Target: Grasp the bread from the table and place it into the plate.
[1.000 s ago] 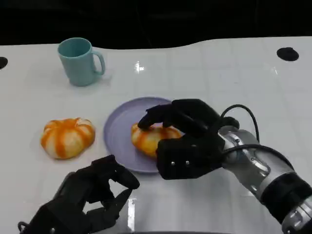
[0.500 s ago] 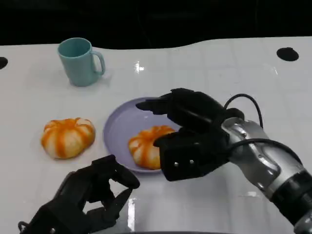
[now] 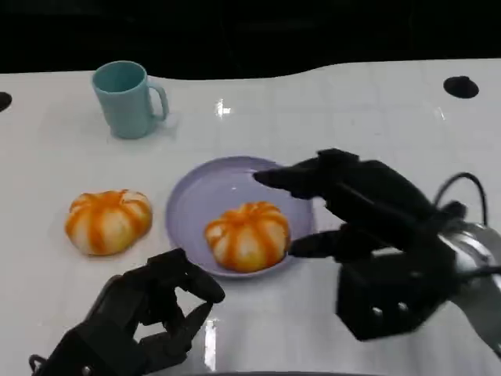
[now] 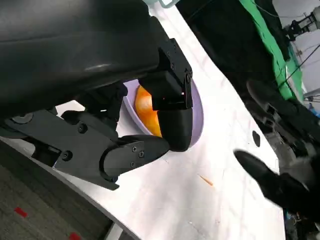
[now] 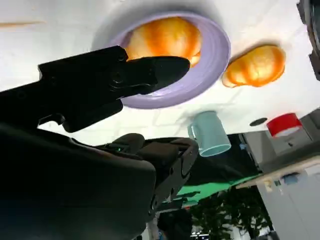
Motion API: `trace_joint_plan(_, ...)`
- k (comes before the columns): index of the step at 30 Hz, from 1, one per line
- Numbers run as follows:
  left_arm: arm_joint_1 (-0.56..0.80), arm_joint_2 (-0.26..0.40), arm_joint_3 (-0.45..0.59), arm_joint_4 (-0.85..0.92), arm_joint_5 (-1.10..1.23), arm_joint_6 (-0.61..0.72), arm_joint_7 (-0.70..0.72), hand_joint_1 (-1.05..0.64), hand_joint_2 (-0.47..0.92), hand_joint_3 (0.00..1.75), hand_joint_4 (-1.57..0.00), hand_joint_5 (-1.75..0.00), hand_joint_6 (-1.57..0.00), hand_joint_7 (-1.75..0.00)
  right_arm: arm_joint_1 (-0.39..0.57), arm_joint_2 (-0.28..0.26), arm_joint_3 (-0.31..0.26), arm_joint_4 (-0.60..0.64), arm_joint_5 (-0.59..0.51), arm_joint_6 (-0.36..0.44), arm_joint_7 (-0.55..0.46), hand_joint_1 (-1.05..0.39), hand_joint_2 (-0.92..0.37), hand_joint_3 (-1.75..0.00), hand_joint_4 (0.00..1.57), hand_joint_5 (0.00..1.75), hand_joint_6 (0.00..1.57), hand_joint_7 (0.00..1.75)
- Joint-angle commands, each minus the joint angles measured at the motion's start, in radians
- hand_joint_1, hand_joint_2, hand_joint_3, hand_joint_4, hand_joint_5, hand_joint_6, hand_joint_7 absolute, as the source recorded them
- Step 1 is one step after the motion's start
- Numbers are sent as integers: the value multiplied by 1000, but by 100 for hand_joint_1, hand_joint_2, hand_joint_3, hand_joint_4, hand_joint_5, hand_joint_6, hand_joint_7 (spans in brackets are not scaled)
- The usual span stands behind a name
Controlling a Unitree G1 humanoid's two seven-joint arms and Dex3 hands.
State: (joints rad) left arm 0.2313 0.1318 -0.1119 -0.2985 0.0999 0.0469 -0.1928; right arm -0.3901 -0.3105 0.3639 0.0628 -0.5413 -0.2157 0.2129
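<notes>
From the head view, one orange bread (image 3: 248,236) sits in the purple plate (image 3: 192,205) on the white counter (image 3: 352,117). The right hand (image 3: 368,235) hangs just beside the plate, fingers apart, holding nothing. A second bread (image 3: 108,221) lies on the counter left of the plate. A teal mug (image 3: 127,99) stands farther back. The left hand (image 3: 137,317) rests near the front edge, fingers curled in on nothing.

From the left wrist view, the bread (image 4: 147,107) peeks out behind the curled fingers (image 4: 130,150).

From the right wrist view, the spread fingers (image 5: 150,70) reach over the plate (image 5: 210,65), not touching the bread (image 5: 165,37).
</notes>
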Motion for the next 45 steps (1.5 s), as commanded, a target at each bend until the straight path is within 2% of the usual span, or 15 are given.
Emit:
trace_joint_plan(1,-4,9,9,7,-3,-5,7,-29,74,76,-78,-175,-64,-130,104,-55,-79,-77,55,-68,-29,-56,-92,-10,28,64,50,8)
trace_joint_plan(3,-4,9,10,7,-2,-5,8,-29,74,76,-78,-175,-63,-130,151,-62,-110,-101,74,-92,-46,-48,-89,-5,37,71,57,11)
trace_joint_plan(5,-3,8,10,6,-2,-3,9,-28,74,76,-77,-175,-64,-130,190,-67,-137,-119,85,-111,-61,-38,-86,-2,53,82,70,17)
trace_joint_plan(8,-3,9,12,6,-5,-2,6,-27,74,77,-77,-175,-64,-130,245,-70,-171,-137,90,-132,-85,-29,-85,-1,73,86,91,25)
trace_joint_plan(10,-2,10,12,7,-6,-3,5,-27,74,77,-77,-175,-63,-129,275,-64,-189,-143,106,-142,-95,-23,-85,-1,79,100,98,30)
trace_joint_plan(11,-2,10,12,8,-5,-4,6,-27,74,77,-77,-175,-63,-129,288,-62,-198,-149,117,-138,-92,-20,-85,-1,79,114,99,36)
trace_joint_plan(13,-2,10,11,8,-3,-5,7,-27,74,77,-76,-175,-63,-129,310,-63,-211,-160,134,-133,-83,-16,-85,-2,79,126,97,49)
trace_joint_plan(14,-2,11,12,7,-3,-4,6,-28,74,76,-76,-175,-63,-129,321,-67,-216,-165,140,-135,-81,-10,-84,-6,81,131,95,63)
trace_joint_plan(15,-2,10,11,5,-3,0,6,-28,74,76,-76,-175,-63,-128,333,-72,-221,-172,139,-137,-79,-7,-77,-22,82,133,90,76)
trace_joint_plan(17,-2,9,12,3,-6,5,5,-28,75,76,-76,-175,-63,-128,353,-81,-229,-187,136,-136,-70,-4,-49,-79,85,142,84,96)
trace_joint_plan(21,-1,12,13,1,-4,5,5,-29,75,75,-76,-175,-63,-128,409,-85,-247,-241,143,-116,-54,1,-36,-105,88,157,84,108)
trace_joint_plan(24,0,12,17,0,-8,6,3,-28,75,74,-74,-175,-64,-128,455,-82,-252,-287,135,-95,-44,0,-33,-109,86,163,81,117)
trace_joint_plan(31,1,23,26,8,-8,-11,-1,-28,75,73,-75,-175,-65,-127,513,-59,-243,-338,114,-43,-47,-2,-38,-102,80,172,70,133)
trace_joint_plan(39,8,32,36,13,-20,-20,-10,-27,76,72,-74,-175,-65,-126,513,-54,-221,-265,2,-98,-144,-1,-35,-106,90,175,68,146)
trace_joint_plan(45,12,39,40,8,-22,-17,-9,-26,77,72,-72,-175,-65,-125,501,-45,-214,-229,-21,-104,-179,0,-30,-117,93,175,67,151)
